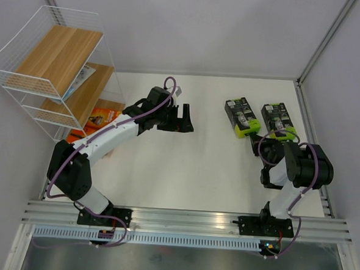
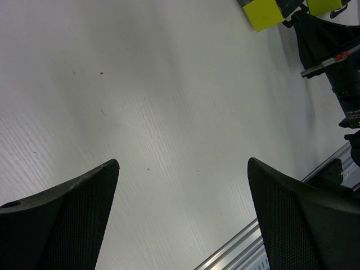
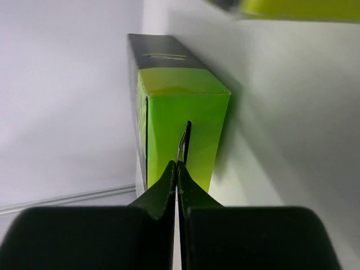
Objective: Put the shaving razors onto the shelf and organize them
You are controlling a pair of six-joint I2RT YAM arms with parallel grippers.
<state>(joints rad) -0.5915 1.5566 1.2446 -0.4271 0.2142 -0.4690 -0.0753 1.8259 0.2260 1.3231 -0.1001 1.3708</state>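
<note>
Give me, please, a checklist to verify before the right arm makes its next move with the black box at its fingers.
1. Right gripper fingers closed against the lime-green end of the left black box: ok.
2. Firm hold on that box: cannot tell.
3. Left gripper open and empty: ok.
4. Left black box apart from the right one: ok.
5. Bare board on the shelf: ok.
6. Way to the shelf free: not ok, the left arm lies between.

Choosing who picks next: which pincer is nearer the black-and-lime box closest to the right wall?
Right. The right pincer is shut at the lime end of the neighbouring black-and-lime box; the left pincer is open over the middle of the table, well to the box's left.
</note>
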